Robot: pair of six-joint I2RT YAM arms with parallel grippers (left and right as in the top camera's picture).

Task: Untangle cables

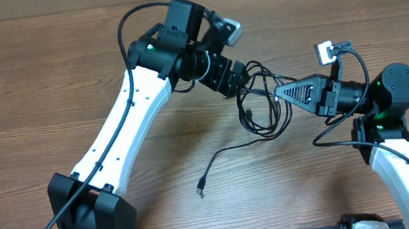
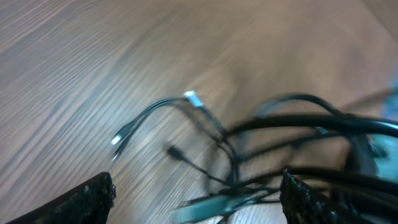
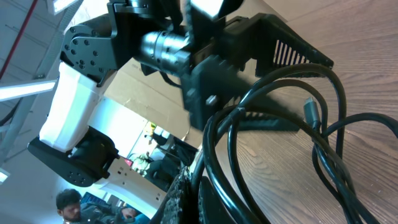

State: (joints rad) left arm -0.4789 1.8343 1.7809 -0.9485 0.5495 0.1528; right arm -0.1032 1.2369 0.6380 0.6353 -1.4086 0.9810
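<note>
The cables (image 1: 262, 102) hang tangled in mid-air, between the arms. The right gripper (image 1: 278, 91) pinches a loop, and that hold should be firm. The left gripper (image 2: 199, 196) hangs spread over the knot. Best to close on one strand only, then draw apart slowly.

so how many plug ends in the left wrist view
3: silver-tipped plug top centre, pale-tipped plug lower left, small dark plug right of it; more may hide in the tangle
</note>
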